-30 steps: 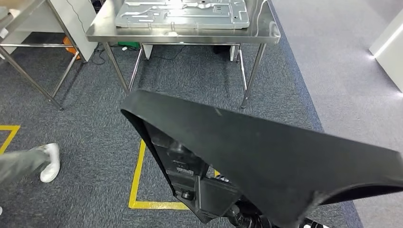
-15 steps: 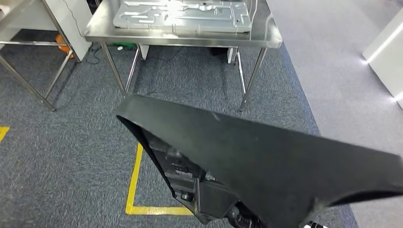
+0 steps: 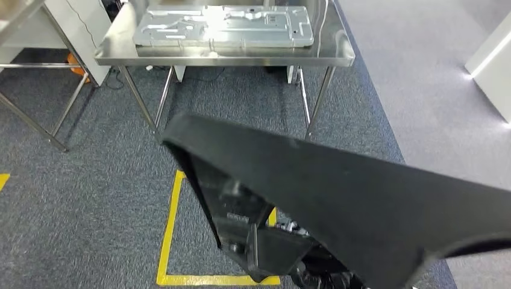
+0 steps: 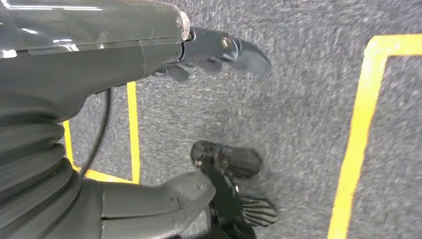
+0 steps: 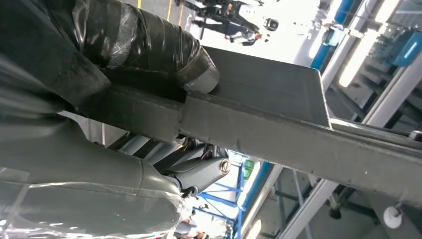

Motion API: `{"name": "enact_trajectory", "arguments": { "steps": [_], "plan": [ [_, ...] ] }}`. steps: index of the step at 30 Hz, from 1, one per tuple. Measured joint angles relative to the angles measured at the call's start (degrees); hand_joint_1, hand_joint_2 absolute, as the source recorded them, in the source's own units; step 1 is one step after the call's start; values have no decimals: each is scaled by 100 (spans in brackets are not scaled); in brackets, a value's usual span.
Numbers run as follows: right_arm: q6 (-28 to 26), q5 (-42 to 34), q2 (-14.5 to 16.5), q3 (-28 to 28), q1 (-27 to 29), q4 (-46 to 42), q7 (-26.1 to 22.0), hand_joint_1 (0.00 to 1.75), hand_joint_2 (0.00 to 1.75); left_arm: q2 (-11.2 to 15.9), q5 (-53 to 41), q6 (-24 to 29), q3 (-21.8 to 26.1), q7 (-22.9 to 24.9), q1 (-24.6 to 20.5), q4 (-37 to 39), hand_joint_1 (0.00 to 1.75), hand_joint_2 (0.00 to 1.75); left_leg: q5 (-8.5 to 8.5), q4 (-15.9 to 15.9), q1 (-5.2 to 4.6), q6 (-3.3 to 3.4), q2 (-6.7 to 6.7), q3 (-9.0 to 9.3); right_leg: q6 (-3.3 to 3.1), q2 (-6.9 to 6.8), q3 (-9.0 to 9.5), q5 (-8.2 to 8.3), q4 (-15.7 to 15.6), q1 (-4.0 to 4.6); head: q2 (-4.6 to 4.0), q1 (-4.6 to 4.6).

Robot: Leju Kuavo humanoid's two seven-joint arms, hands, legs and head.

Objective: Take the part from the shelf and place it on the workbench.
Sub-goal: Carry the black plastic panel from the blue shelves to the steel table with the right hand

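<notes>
1. While the head view looks down at grey carpet (image 3: 90,180), a large black part (image 3: 361,205) spans the frame from 9 o'clock across to 3 o'clock, low and close to the body, tilted with its left end higher.
2. Right hand (image 5: 99,74): the right wrist view shows its taped thumb pressed on the part's flat face and darker fingers (image 5: 199,174) under the edge, so it is grasping the part (image 5: 278,94).
3. Left hand (image 4: 199,55): hangs over the carpet (image 4: 298,109) in the left wrist view, fingers loosely curled, nothing in them; it is apart from the part.
4. Steel workbench (image 3: 337,55) stands at 12 o'clock, well apart from the part. A stamped metal plate (image 3: 223,27) lies flat on its top.
5. Yellow floor tape (image 3: 172,229) marks a box at 7 o'clock, partly hidden by the part.
6. A second steel frame (image 3: 36,114) at 10 o'clock; white panel (image 3: 491,54) at 2 o'clock.
</notes>
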Motion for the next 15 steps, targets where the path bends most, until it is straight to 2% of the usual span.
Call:
{"name": "enact_trajectory", "arguments": {
  "steps": [1,2,3,4,6,7,8,11,12,13,14,15],
  "plan": [
    [0,1,0,0,2,2,2,169,175,3,0,2,0,1,10,0,0,175,-126,444,3,-14,-4,-300,-9,0,57,-59,1,7,1,-2],
    [-1,1,-1,0,8,3,3,169,175,5,-1,3,0,2,28,0,0,175,-148,749,3,-28,-5,-553,-8,6,121,-123,6,12,1,-2],
    [-1,2,-1,0,13,4,5,169,175,6,-1,2,0,3,44,0,0,175,-31,832,3,-40,-6,-704,-3,15,200,-190,10,14,1,-3],
    [-1,2,-1,0,16,5,5,169,175,6,-2,2,0,3,55,0,0,175,215,678,4,-46,-5,-742,10,24,292,-263,15,10,1,-3],
    [-1,2,-1,0,18,7,3,169,175,8,-2,0,0,2,66,1,0,175,827,-86,-3,-43,-6,-561,59,35,500,-417,2,2,1,-3],
    [-2,2,-1,-1,15,9,2,169,175,9,-2,-1,0,2,65,1,0,175,992,-446,-9,-25,-8,-439,92,44,574,-491,-9,7,1,-3],
    [-3,2,-1,-1,13,10,1,169,175,10,-4,-2,0,2,61,2,0,175,1053,-679,-18,7,-12,-350,122,53,625,-547,-33,15,1,-3],
    [-4,3,-1,-1,12,13,1,169,175,14,-15,-4,0,2,46,2,0,175,927,-807,-22,148,-33,-240,204,65,704,-593,-22,22,1,-3],
    [-5,3,-1,-2,10,11,0,169,175,14,-16,-4,0,1,45,2,0,175,891,-811,-15,191,-40,-198,231,57,680,-609,90,15,1,-4],
    [-6,3,-1,-3,6,9,-1,169,175,13,-17,-4,0,0,45,2,0,175,855,-815,-8,224,-46,-150,258,46,571,-668,303,5,1,-2],
    [-8,3,-1,-4,4,7,-2,169,175,13,-17,-4,0,-1,44,2,0,175,817,-817,-6,246,-48,-107,289,34,371,-770,642,-8,1,-1],
    [-11,3,-1,-4,5,5,-3,169,175,13,-17,-4,0,-3,44,2,0,175,775,-817,-9,260,-47,-70,318,26,84,-918,1078,-17,1,0]
  ]
}}
